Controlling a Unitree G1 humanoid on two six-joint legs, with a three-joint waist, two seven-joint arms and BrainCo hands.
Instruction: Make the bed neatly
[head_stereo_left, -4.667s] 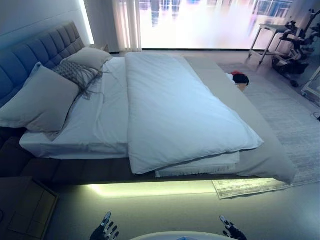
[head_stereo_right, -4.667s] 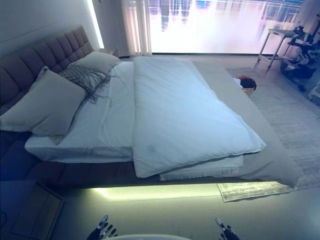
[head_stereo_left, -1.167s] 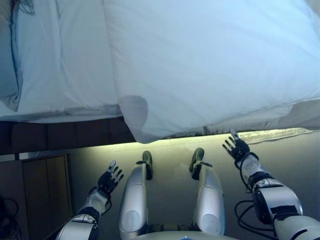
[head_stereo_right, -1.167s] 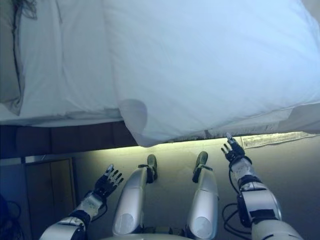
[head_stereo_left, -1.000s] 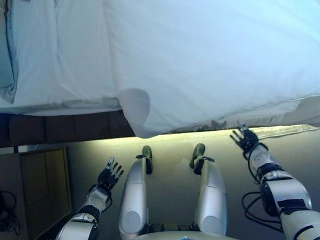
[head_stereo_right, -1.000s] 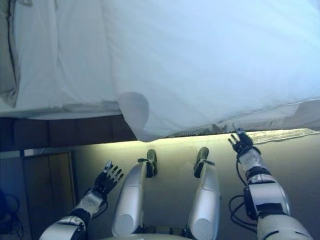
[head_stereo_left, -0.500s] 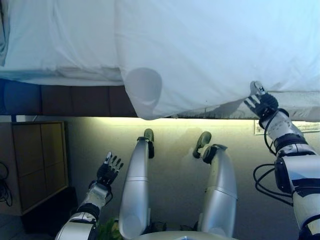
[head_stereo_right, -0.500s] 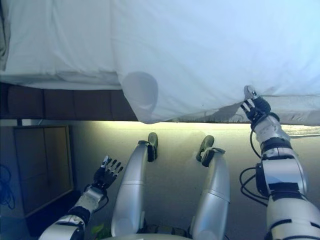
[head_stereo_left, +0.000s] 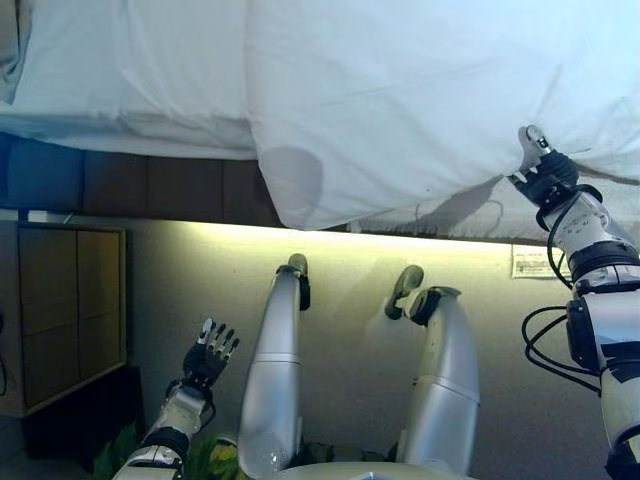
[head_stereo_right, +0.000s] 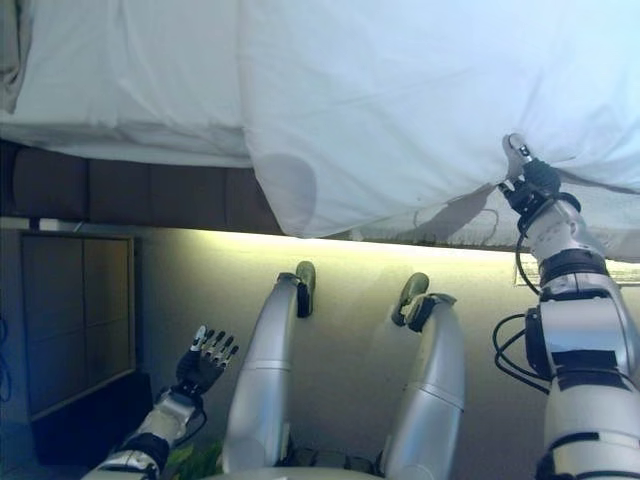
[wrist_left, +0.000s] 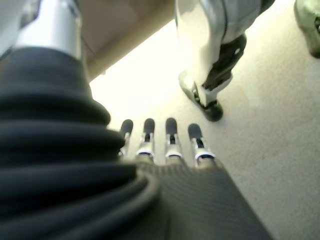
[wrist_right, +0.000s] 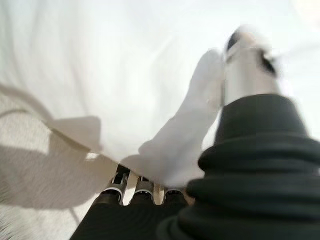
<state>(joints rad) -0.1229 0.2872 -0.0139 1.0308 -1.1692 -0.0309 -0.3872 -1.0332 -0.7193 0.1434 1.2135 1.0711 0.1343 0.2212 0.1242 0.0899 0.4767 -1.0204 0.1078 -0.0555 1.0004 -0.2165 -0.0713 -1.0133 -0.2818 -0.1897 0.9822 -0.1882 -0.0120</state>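
Note:
A white duvet covers the right part of the bed, its near corner hanging over the side. A white sheet shows on the left part. My right hand is at the duvet's near edge: the thumb lies on top and the fingers reach under the cloth, still open, about to close. My left hand is open and empty, low over the floor, with straight fingers in the left wrist view.
The dark bed frame runs below the sheet, with a lit strip under it. A wooden nightstand stands at the left. A fringed cover edge hangs under the duvet. A pillow corner shows at the top left.
My right hand moved down and across to the duvet's near edge and is starting to close on it. The left hand moved down and across and stayed open. The camera has shifted.

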